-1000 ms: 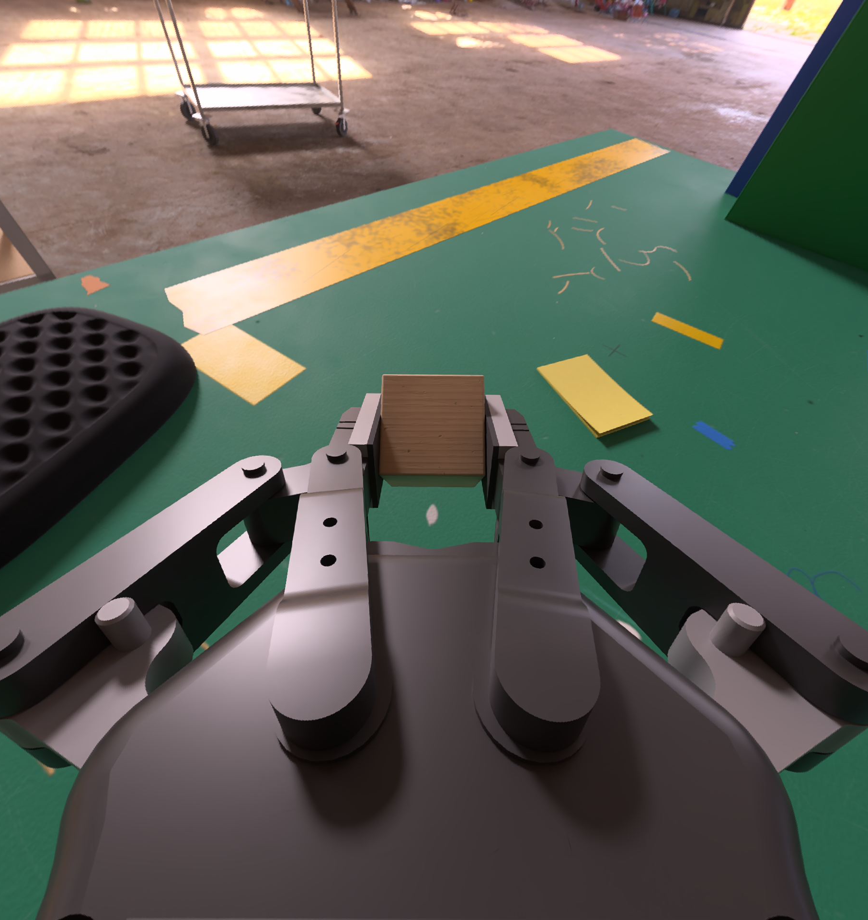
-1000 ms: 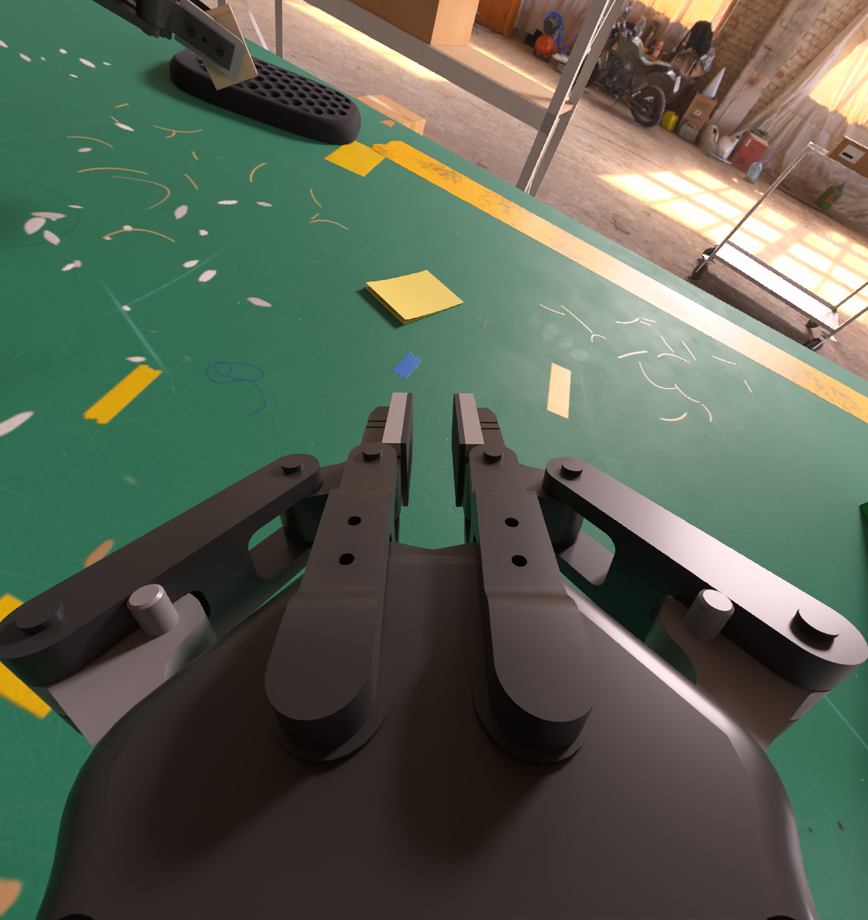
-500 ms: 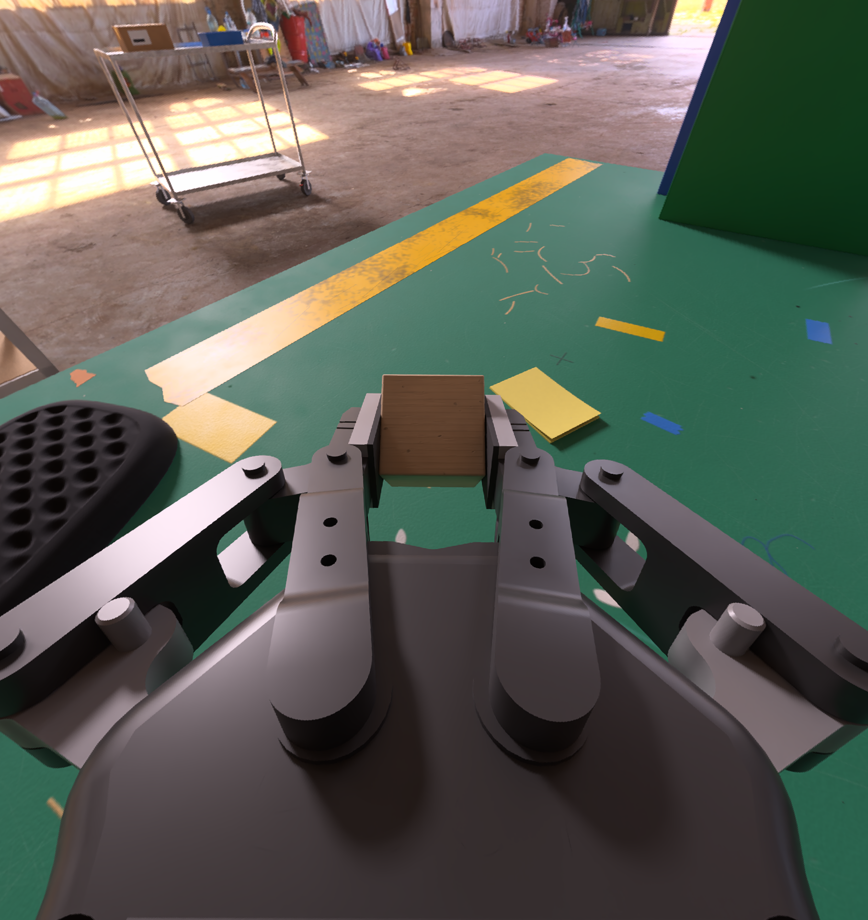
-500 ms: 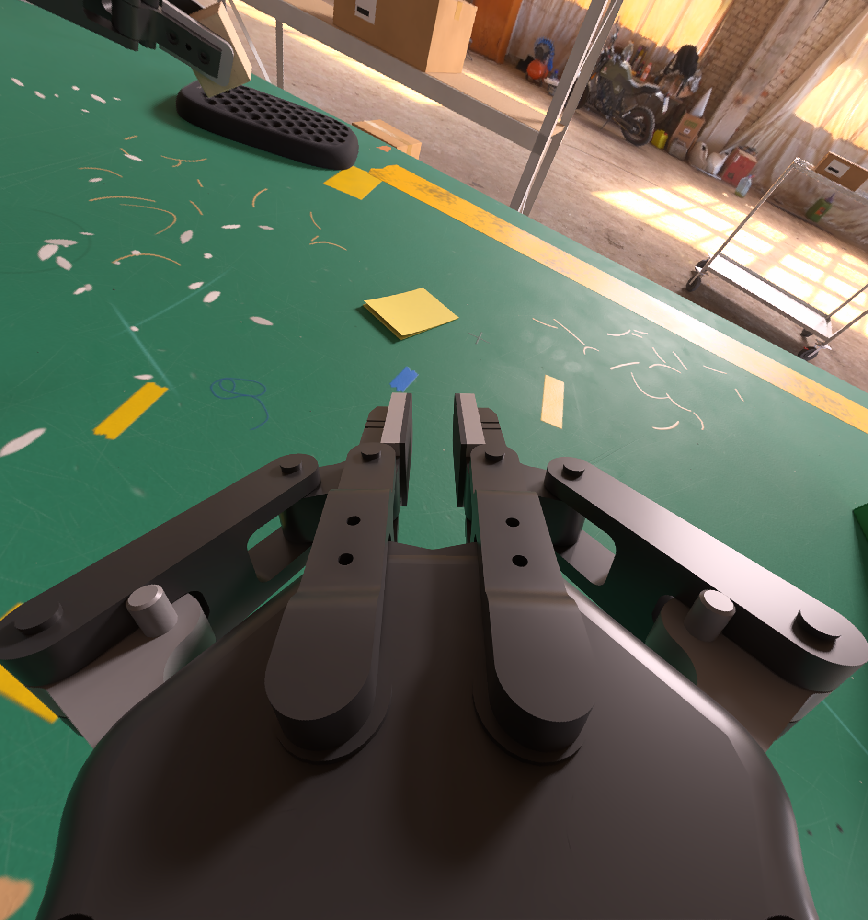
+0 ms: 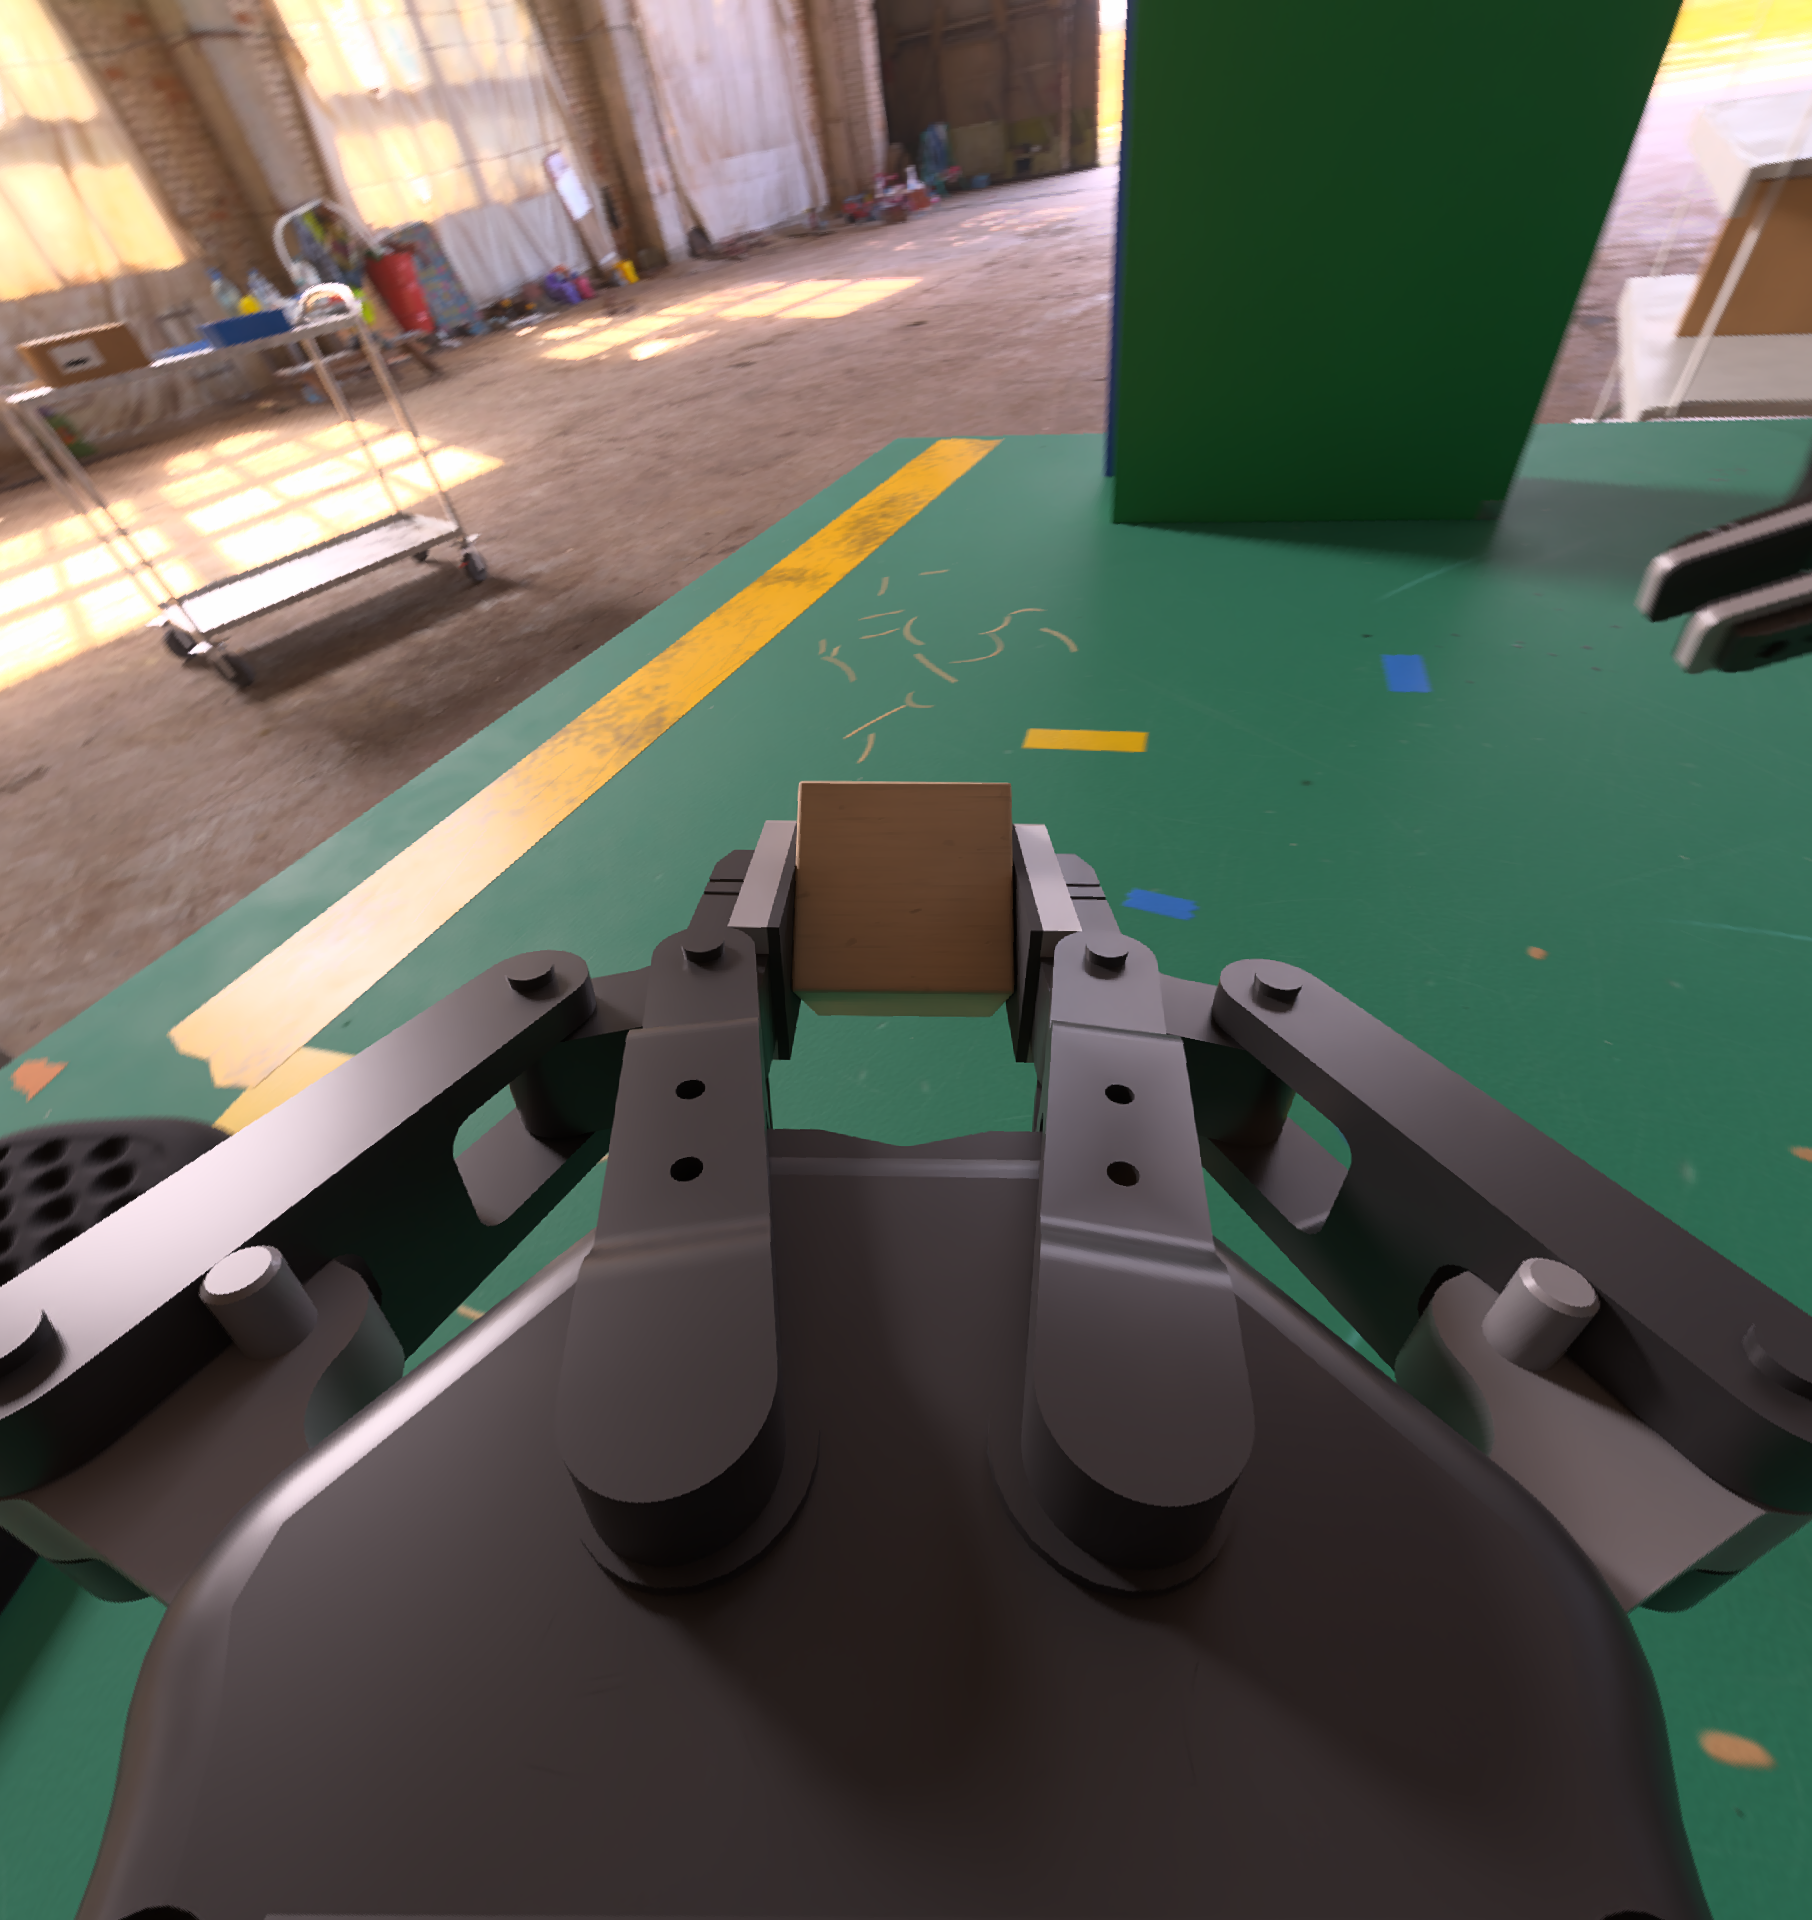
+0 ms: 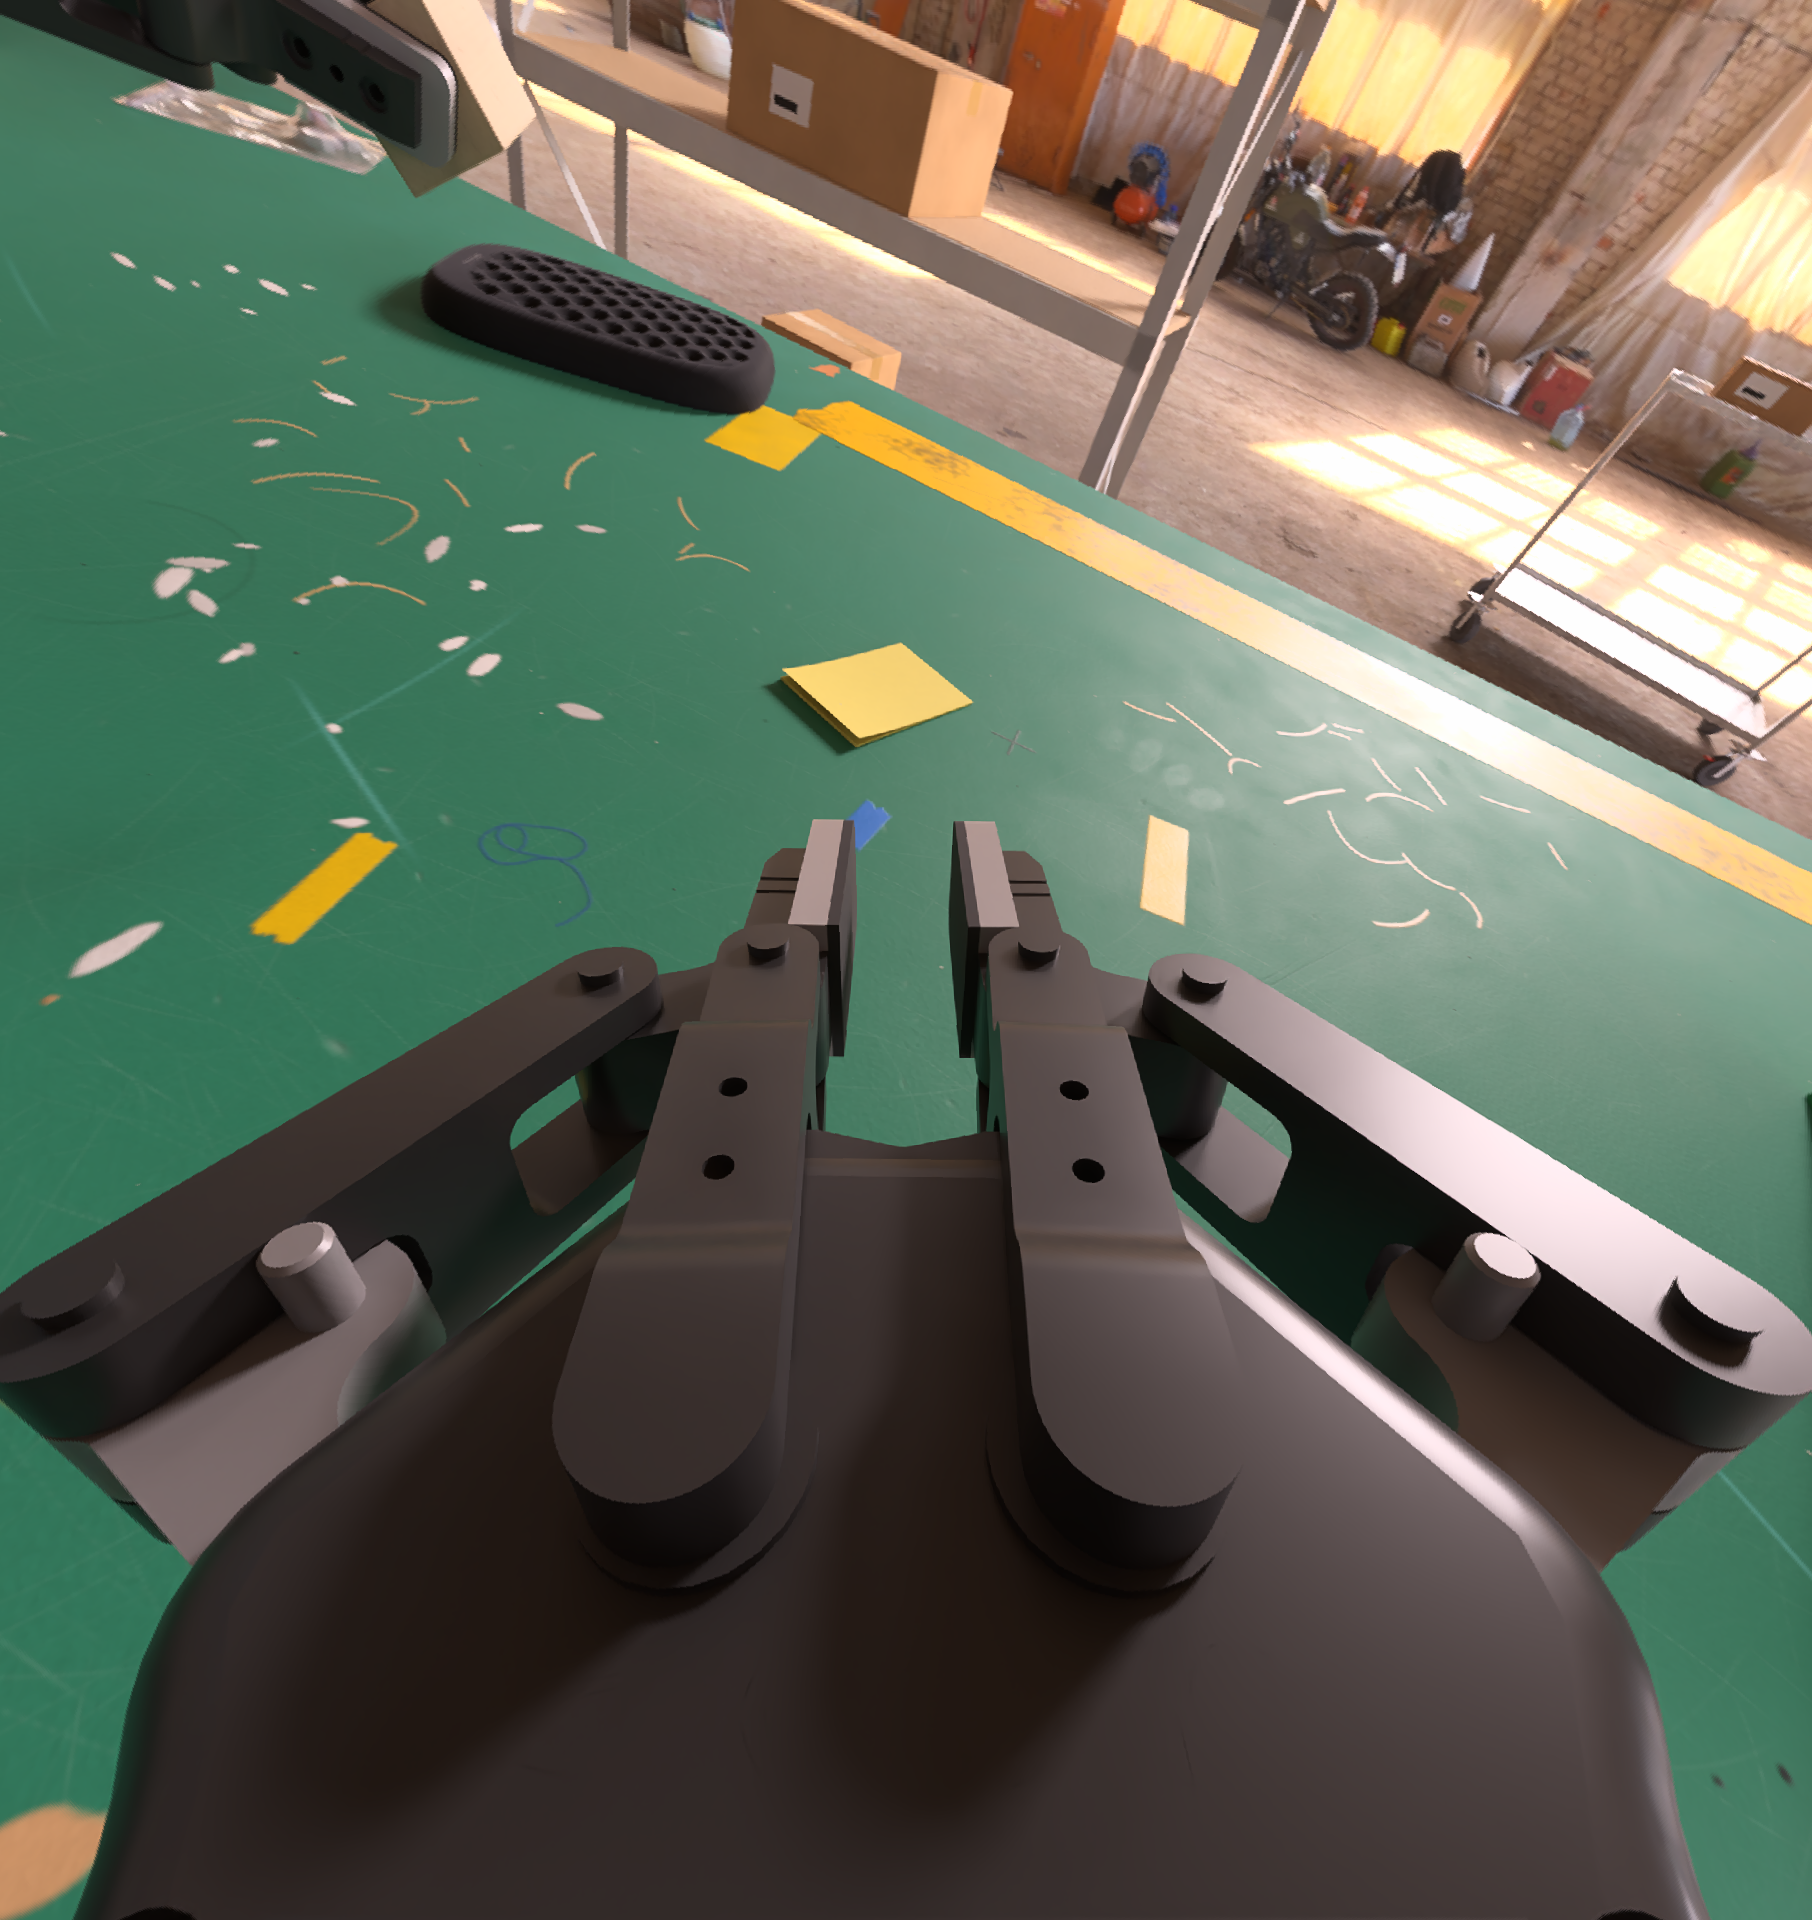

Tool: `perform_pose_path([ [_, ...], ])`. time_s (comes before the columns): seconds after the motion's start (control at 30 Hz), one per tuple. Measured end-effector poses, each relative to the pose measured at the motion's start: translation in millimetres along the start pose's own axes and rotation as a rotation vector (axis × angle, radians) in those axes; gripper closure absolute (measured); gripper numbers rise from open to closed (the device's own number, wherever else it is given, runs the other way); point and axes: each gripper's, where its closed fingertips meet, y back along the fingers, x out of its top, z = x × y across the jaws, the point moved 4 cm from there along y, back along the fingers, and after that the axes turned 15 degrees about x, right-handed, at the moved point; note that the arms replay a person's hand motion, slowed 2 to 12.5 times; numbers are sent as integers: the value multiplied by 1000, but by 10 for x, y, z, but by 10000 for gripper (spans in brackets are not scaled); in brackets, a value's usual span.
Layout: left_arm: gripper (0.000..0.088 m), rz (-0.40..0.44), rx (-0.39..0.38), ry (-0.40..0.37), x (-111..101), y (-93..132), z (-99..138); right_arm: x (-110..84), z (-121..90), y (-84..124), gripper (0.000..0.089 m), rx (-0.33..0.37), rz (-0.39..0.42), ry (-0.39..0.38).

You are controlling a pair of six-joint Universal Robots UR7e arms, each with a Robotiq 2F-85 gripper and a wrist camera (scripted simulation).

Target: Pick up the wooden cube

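Jaws of my left gripper [image 5: 904, 904] are clamped flat on two opposite faces of the wooden cube [image 5: 903, 886], which hangs clear above the green desk [image 5: 1401, 935] with my wrist tilted forward over it, a black perforated pad [image 5: 19, 1205] low to one side. My right gripper [image 6: 902, 883] hovers over the desk, angled down toward a yellow paper square [image 6: 874, 691], its jaws parted by a narrow gap and gripping nothing.

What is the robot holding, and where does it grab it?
The left gripper holds the light-brown wooden cube by two opposite side faces, between its fingers. The right gripper holds nothing.
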Motion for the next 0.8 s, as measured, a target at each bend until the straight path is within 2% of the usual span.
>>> perform_pose_path([
  [0.43, 560, 60, -248, -145, 166, 192, 596, 130, -180, -1, 711, 143, 82, -6],
  [0.8, 560, 90, -429, -172, 265, 298, 1079, 227, -344, 10, 701, 253, 142, 8],
])
